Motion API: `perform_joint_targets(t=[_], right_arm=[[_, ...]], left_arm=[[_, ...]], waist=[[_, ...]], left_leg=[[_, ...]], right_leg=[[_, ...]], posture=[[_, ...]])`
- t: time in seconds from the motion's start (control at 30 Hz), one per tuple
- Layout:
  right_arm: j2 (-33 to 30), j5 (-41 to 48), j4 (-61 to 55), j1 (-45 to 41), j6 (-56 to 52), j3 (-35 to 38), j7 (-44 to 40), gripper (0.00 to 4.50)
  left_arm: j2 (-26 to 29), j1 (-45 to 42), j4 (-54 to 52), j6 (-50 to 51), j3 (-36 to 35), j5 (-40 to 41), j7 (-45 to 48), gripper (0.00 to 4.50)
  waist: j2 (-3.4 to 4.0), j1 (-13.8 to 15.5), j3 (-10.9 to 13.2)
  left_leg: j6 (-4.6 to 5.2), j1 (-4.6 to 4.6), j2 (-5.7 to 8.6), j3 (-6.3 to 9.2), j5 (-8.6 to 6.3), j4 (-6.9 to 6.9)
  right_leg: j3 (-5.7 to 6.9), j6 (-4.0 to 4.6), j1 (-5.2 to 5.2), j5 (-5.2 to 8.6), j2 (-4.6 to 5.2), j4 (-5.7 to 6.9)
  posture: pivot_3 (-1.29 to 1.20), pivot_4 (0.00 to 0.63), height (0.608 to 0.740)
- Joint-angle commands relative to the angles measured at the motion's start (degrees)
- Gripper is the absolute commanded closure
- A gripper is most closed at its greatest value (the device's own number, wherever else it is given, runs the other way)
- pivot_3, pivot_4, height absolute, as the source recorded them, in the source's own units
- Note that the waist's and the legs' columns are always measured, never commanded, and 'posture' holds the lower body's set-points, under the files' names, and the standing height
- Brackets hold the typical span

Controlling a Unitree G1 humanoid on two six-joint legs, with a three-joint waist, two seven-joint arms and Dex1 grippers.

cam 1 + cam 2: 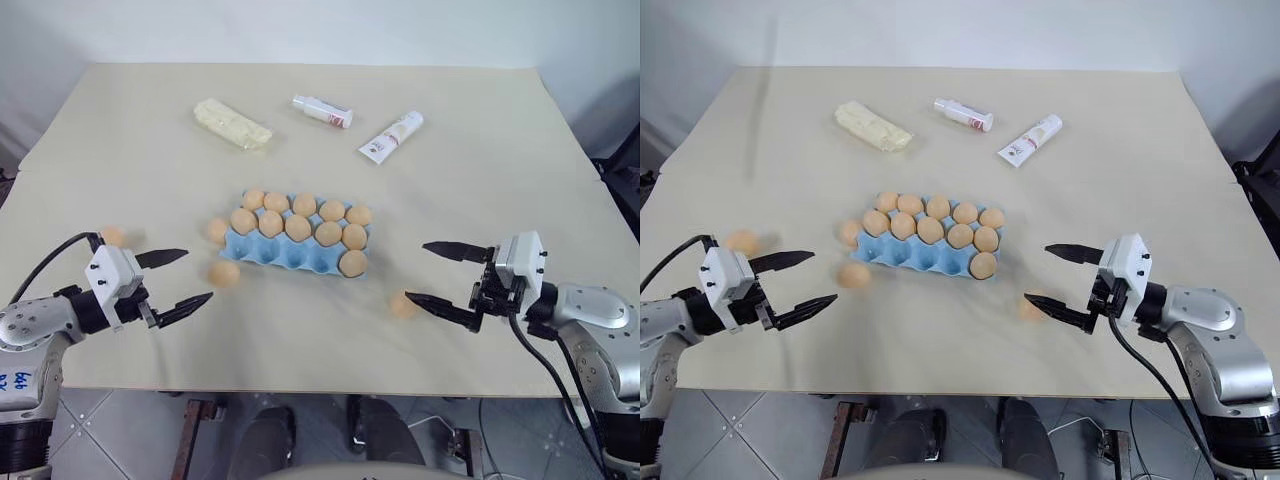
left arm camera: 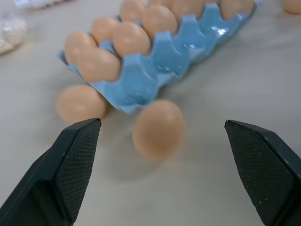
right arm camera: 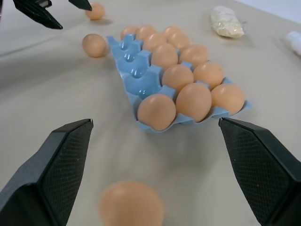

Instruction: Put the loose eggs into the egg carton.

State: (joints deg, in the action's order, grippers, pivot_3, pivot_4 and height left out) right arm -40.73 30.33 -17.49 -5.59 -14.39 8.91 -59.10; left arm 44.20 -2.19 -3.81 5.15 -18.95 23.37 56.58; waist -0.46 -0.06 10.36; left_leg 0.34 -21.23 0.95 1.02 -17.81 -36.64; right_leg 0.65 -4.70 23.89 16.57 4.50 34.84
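Jaws wide apart and empty on both my grippers, left [image 1: 178, 278] and right [image 1: 442, 275], held level above the table [image 1: 480, 170], pointing inward at the carton [image 1: 290, 250] between them. Loose eggs [image 1: 223, 273] lie around it.

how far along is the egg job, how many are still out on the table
Done: eleven tan-orange eggs sit in the light blue moulded egg carton; its near row has one egg, at the robot's right end, and four bare cups. In hand: nothing; left gripper and right gripper hover with jaws open. Left: four loose eggs.
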Motion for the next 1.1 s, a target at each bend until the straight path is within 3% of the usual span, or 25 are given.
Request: perform_joint_targets(t=[0.03,0.33,0.47,0.7,0.93,1.03,1.1], right_arm=[[0.62,-0.24,-0.41,-0.31,1.40,0.28,0.62,0.00],[-4.09,-0.20,-4.14,8.66,1.51,4.80,-1.49,0.00],[-5.94,-3.87,-3.52,12.10,5.80,2.31,-4.80,0.00],[-4.15,-9.04,4.30,5.26,8.44,-5.59,-6.33,0.00],[0.53,-12.89,15.12,-3.74,11.35,-11.44,-6.28,0.00],[1.95,-13.12,16.97,-5.31,12.62,-12.39,-6.59,0.54],[2.26,-12.41,17.35,-5.56,12.77,-12.43,-7.34,1.20]], left_arm=[[-0.16,-0.79,0.05,-1.35,-0.67,-0.31,-1.14,0.01],[-2.59,-3.87,-0.43,-1.20,4.98,1.50,3.71,0.01],[-2.66,-5.39,-1.21,-2.79,9.48,0.74,8.17,0.01],[-1.34,-5.73,0.19,-5.12,13.15,-0.08,13.45,0.01],[-1.55,-2.49,-2.09,-4.49,11.73,0.26,11.49,0.01],[-1.15,-0.83,-3.28,-4.13,10.61,0.60,10.41,0.00],[-0.83,0.29,-3.90,-3.94,9.43,0.82,9.70,0.00]], waist=[[0.00,-0.06,0.00],[0.00,0.62,0.00],[0.00,0.49,0.00],[0.00,-0.12,0.00],[0.01,-0.06,0.01],[0.01,-0.04,0.01],[0.01,0.05,0.01]], left_leg=[[0.00,-0.01,0.00,-0.01,0.00,0.00],[0.02,-0.02,0.04,0.00,-0.02,-0.04],[0.05,0.03,0.03,0.00,-0.04,-0.29],[0.08,0.12,0.02,-0.03,0.00,-0.46],[0.07,0.03,0.03,-0.01,0.00,-0.45],[0.07,0.02,0.03,-0.01,-0.01,-0.43],[0.08,0.01,0.03,-0.01,-0.01,-0.45]], right_leg=[[0.00,0.00,0.00,0.00,0.00,-0.01],[0.03,-0.03,-0.05,-0.01,0.01,-0.06],[0.03,-0.06,-0.16,-0.03,-0.01,0.02],[-0.03,-0.08,-0.23,-0.16,-0.01,0.14],[-0.02,-0.09,-0.16,-0.17,-0.01,0.10],[0.00,-0.09,-0.16,-0.17,-0.02,0.09],[0.00,-0.09,-0.17,-0.17,-0.01,0.09]], posture=[[0.00,0.150,0.740],[0.00,0.150,0.740],[0.00,0.150,0.740],[0.00,0.150,0.740],[0.00,0.150,0.740],[0.00,0.150,0.740],[0.00,0.150,0.740]])
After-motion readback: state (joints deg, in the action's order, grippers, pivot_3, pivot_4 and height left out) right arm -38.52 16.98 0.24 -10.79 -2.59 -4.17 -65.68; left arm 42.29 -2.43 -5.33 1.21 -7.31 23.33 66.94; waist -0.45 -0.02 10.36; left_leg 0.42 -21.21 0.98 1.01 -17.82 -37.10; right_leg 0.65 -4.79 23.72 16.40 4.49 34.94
